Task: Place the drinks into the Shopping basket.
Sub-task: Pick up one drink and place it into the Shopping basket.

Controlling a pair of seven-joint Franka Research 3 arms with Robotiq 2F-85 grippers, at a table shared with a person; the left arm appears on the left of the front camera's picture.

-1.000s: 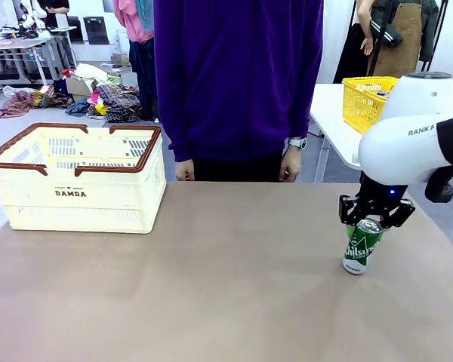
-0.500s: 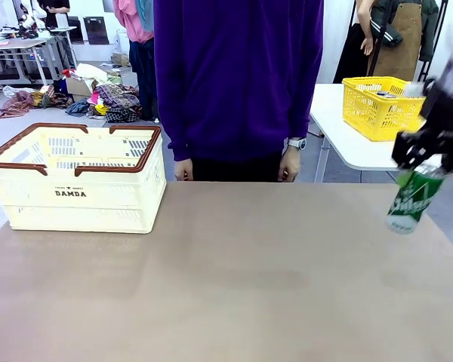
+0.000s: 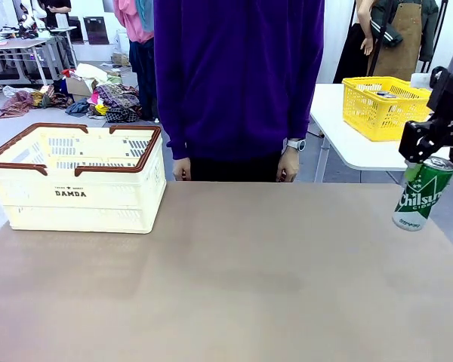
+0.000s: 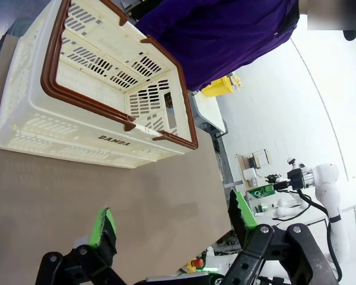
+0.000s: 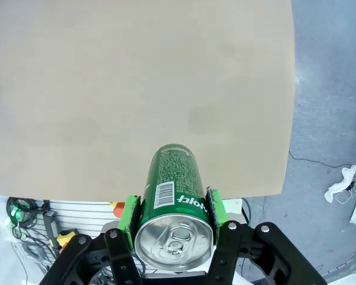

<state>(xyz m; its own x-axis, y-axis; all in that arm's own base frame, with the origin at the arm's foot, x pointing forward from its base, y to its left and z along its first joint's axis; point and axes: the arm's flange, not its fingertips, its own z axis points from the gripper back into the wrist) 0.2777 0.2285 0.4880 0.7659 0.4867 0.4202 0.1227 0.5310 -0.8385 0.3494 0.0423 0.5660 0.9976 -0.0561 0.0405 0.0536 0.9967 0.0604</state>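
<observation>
A green drink can [image 3: 420,194] with white lettering hangs in the air over the table's far right edge, with my right gripper [image 3: 435,155] shut on its top. From the right wrist camera the can [image 5: 173,196] sits between the green pads [image 5: 129,218], silver top toward the lens, the table far below. The cream Shopping basket [image 3: 77,175] with brown rim and "DAMDA" print stands at the far left; its inside looks bare. My left gripper [image 4: 169,222] is open above the table, facing the basket [image 4: 101,95]. No blue cans are in sight.
A person in a purple sweater [image 3: 238,75] stands at the far side, hands [image 3: 290,164] down by the table edge. A smaller yellow mesh basket [image 3: 380,105] rests on a white side table at the right. The brown tabletop [image 3: 226,279] lies bare between basket and can.
My right gripper has lifted the green can off the table and carried it up and to the right. The basket and the person have stayed put.
</observation>
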